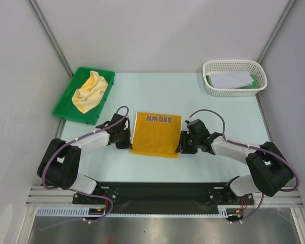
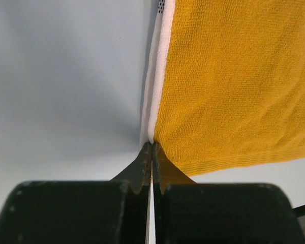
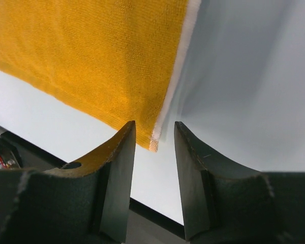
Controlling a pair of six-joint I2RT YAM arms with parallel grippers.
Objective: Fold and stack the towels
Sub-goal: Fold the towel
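green tray (image 1: pixel 65 105) sits at far left of the table (image 1: pixel 142 168), w/ a crumpled yellow towel (image 1: pixel 91 91) lying inside it, bunched up, not folded.

moving right: l arm reaches in from the near-left edge toward the centre. l gripper (image 2: pixel 152 148) is pressed together right at the near-left corner of the mustard towel (image 1: pixel 156 134). in the l wrist view the white hem runs straight into the closed tips, so it's pinching that corner. fingers lie low, close to the table surface.

centre: mustard towel lies flat on the table btwn the two grippers, roughly rectangular, smooth, no big wrinkles. dark letters "brown" are printed along its far edge, upside down from the top cam. near edge lies just short of the black base rail. white hem shows on both l and r side edges.

right of it: r arm comes in from the near-right. r gripper (image 3: pixel 153 127) has its fingers spread, w/ the towel's near-right corner sitting in the gap btwn them. corner tip looks free; neither finger is clamped on it. can't tell if the l finger brushes the cloth.

far right corner: white mesh basket (image 1: pixel 208 68) holds a pale towel (image 1: pixel 231 80), folded flat, w/ a green towel (image 1: pixel 255 85) peeking out under it.
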